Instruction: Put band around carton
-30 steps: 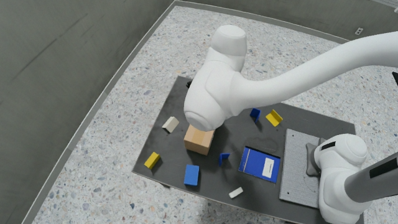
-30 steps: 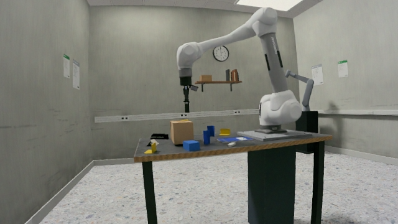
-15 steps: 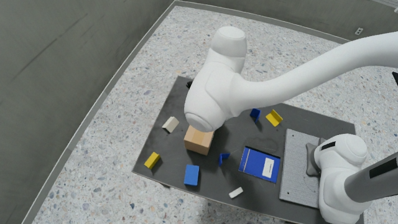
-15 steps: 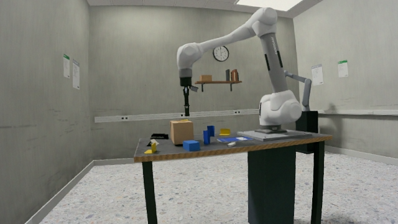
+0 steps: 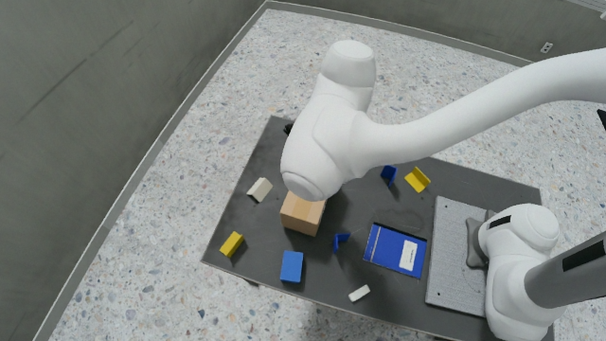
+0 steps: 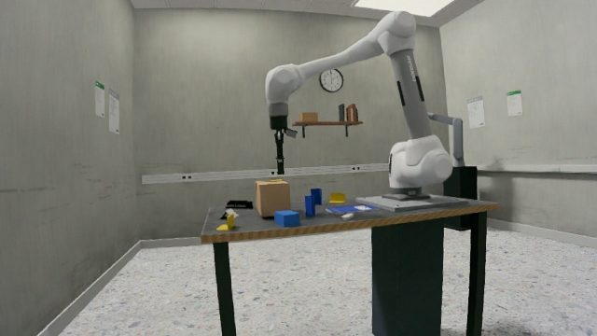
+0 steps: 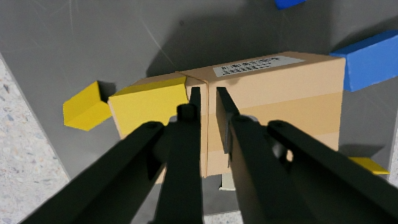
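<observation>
The brown carton [image 5: 303, 215] stands level on the dark table top; it also shows in the side view [image 6: 272, 198] and the wrist view [image 7: 270, 110]. A yellow corner guard [image 7: 147, 102] sits on one top end of the carton. A thin tan band [image 7: 205, 150] runs round the carton beside the guard, not over it. My gripper [image 6: 280, 172] hangs straight down a little above the carton's top. In the wrist view its fingers stand almost together over the band line, with nothing between them. The arm hides the gripper in the overhead view.
Loose pieces lie round the carton: a beige block [image 5: 259, 188], a yellow block [image 5: 231, 243], a blue block [image 5: 292, 266], two blue angle pieces [image 5: 340, 241] [image 5: 389, 173], a yellow angle [image 5: 417, 179], a blue book [image 5: 396, 249] and a white block [image 5: 359, 293]. The arm's grey base plate [image 5: 454, 256] is at the right.
</observation>
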### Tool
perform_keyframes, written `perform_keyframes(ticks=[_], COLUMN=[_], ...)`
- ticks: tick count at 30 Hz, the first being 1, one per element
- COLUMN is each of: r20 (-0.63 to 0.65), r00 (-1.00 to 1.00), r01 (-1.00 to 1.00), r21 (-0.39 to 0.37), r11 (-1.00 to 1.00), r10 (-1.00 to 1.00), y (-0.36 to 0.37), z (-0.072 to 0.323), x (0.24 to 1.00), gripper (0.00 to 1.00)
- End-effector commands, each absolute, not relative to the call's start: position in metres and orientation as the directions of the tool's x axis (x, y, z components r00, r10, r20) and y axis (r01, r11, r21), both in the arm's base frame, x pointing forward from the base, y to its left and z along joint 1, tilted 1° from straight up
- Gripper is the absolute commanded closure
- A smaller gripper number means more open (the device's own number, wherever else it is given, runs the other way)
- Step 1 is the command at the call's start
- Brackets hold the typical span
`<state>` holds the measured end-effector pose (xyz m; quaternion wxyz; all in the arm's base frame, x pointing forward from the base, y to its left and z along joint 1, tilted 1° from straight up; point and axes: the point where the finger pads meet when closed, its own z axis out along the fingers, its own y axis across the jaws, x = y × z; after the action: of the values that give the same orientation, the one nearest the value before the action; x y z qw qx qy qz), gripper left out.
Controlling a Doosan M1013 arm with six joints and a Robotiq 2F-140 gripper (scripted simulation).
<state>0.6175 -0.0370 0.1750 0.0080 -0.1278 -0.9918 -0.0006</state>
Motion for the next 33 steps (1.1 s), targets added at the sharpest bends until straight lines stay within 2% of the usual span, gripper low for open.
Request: perform_keyframes(ticks=[1, 33], r20=[0.015, 0.014], r00=[-0.967, -0.967], r01=[0.254, 0.254], r21=[0.0, -0.001], r11=[0.967, 0.967], r10=[0.254, 0.254], y=[-0.037, -0.037], z=[0.175, 0.158], x=[0.618, 0.618], gripper=[0.82, 0.82])
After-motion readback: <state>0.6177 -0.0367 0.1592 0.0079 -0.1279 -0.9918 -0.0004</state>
